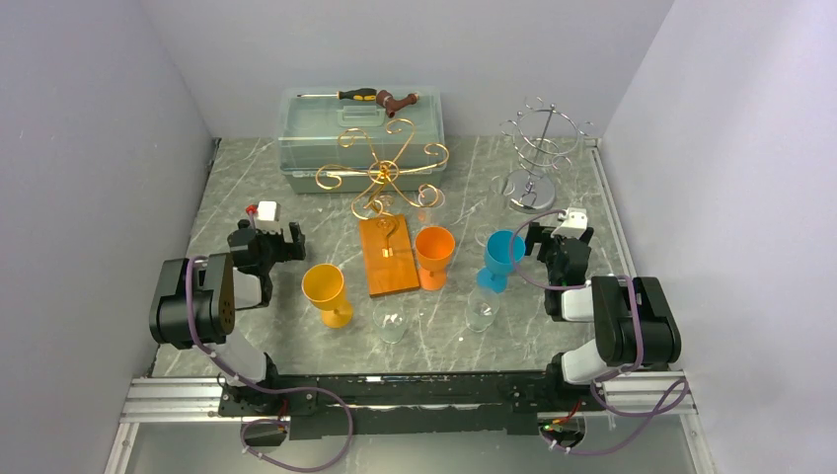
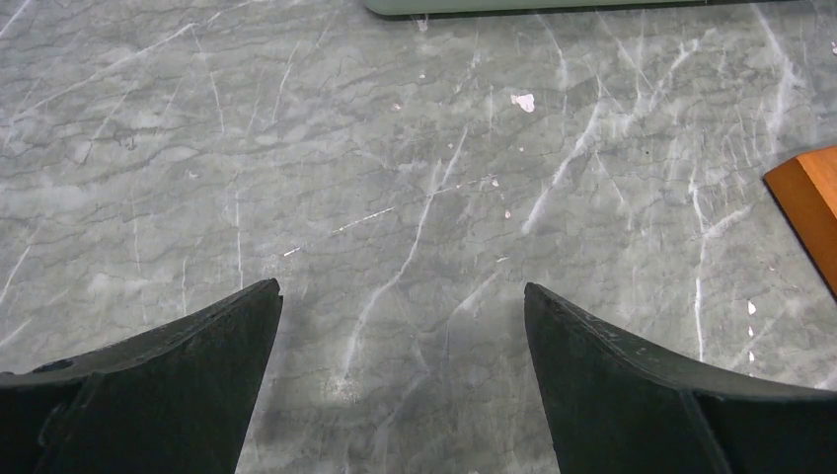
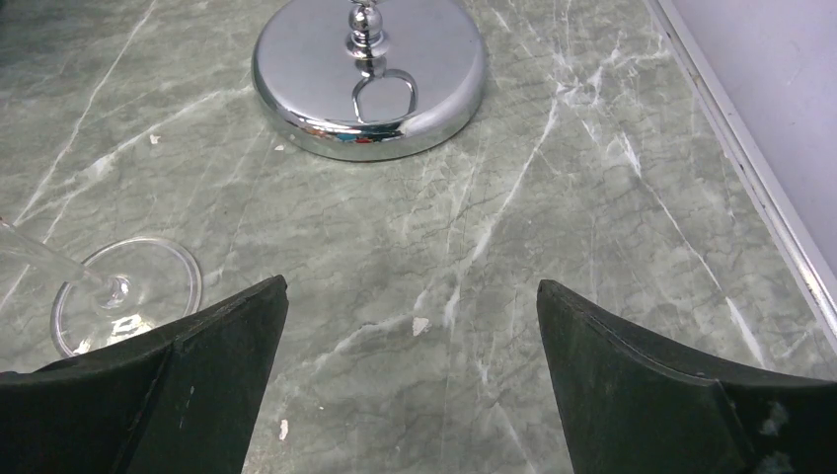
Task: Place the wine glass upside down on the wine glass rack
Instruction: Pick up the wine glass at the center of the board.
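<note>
Two clear wine glasses (image 1: 392, 321) (image 1: 482, 309) stand upright near the table's front middle, among a yellow goblet (image 1: 326, 293), an orange goblet (image 1: 434, 255) and a blue goblet (image 1: 501, 259). A gold wire rack (image 1: 383, 173) rises from a wooden base (image 1: 388, 255) in the middle. At the back right is a chrome wire rack (image 1: 541, 138), its round base (image 3: 368, 79) showing in the right wrist view. My left gripper (image 1: 268, 235) (image 2: 400, 286) is open over bare table left of the yellow goblet. My right gripper (image 1: 560, 237) (image 3: 410, 281) is open beside the blue goblet, empty. A clear glass foot (image 3: 126, 308) lies just left of it.
A pale green toolbox (image 1: 360, 138) with a screwdriver (image 1: 341, 95) and a brown pipe fitting on its lid stands at the back. Walls close in on three sides. A metal rail (image 3: 750, 168) runs along the right table edge. The wooden base corner (image 2: 809, 197) shows right of my left gripper.
</note>
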Controlling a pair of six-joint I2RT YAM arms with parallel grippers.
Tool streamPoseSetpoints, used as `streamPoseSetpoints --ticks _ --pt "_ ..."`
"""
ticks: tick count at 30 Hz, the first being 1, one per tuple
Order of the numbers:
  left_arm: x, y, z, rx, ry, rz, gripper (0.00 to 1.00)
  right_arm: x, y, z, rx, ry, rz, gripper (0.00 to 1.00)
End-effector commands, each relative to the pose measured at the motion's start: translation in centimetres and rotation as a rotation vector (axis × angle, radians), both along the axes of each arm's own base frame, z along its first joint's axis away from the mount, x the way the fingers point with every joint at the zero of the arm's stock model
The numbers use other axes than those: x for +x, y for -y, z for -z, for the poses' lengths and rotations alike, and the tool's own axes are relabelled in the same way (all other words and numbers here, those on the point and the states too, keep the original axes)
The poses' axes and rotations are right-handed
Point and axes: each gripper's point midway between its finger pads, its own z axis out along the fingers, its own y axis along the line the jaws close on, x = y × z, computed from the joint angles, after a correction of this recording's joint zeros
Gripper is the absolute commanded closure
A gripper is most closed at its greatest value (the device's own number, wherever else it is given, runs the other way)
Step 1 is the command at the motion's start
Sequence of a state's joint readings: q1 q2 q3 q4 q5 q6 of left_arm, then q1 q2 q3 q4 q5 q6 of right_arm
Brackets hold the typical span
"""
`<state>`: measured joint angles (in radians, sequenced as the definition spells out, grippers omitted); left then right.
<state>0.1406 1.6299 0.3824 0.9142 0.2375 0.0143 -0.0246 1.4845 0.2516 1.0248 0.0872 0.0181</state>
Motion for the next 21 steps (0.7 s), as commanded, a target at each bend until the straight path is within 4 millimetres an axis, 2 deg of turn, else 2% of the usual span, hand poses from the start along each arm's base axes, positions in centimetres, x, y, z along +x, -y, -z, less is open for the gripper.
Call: streamPoseSetpoints --ticks 1,9,13,17,21 --pt "0.9 -0.4 -1.2 0.004 0.046 -0.015 0.01 0.9 0.1 -1.9 -0.001 0.064 0.006 0.00" --pt "0.8 -0.3 -1.2 0.002 0.046 -0.012 0.01 0.9 0.1 -1.9 0.003 0.062 0.009 0.00" --pt "0.7 0.7 -2.3 -0.002 0.040 0.059 0.01 0.7 0.3 -2.0 -0.001 0.069 0.020 0.00" --pt "1.1 0.9 -6.0 -0.015 0.009 0.072 0.01 0.4 2.0 -3.9 0.023 0.092 0.136 0.00" --pt "0.3 2.1 -11.0 -0.034 -0.027 0.134 0.01 -0.4 3.4 -6.1 0.100 0.070 0.263 0.00"
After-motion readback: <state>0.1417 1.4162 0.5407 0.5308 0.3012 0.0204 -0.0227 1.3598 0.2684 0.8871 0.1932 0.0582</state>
